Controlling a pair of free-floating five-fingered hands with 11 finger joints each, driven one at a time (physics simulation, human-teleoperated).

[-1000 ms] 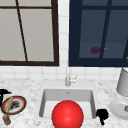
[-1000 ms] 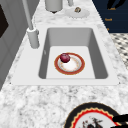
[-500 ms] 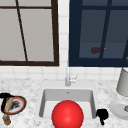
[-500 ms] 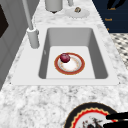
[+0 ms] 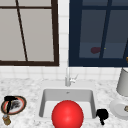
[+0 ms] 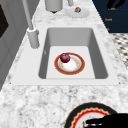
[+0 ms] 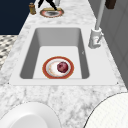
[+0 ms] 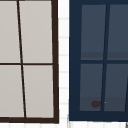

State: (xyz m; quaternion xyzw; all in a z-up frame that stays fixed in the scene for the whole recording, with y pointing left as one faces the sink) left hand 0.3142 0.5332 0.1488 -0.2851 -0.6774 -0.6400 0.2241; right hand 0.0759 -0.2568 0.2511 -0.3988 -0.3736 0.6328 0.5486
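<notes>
Round ringed plate (image 5: 21, 105) | left hand (image 5: 9, 99) over it, grip unclear | speckled marble counter (image 5: 30, 90)

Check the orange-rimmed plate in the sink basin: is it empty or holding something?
Holding something. In the left side view, a dark red round fruit sits on the orange-rimmed plate, toward its faucet-side edge, on the floor of the grey sink basin.

Red-and-black-rimmed plate (image 5: 18, 106) flat on counter, left of sink.

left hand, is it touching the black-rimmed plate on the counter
Cannot tell. In the front view the left hand overlaps the black-rimmed plate, and in the left side view it lies across it, but neither shows contact or a gap.
</notes>
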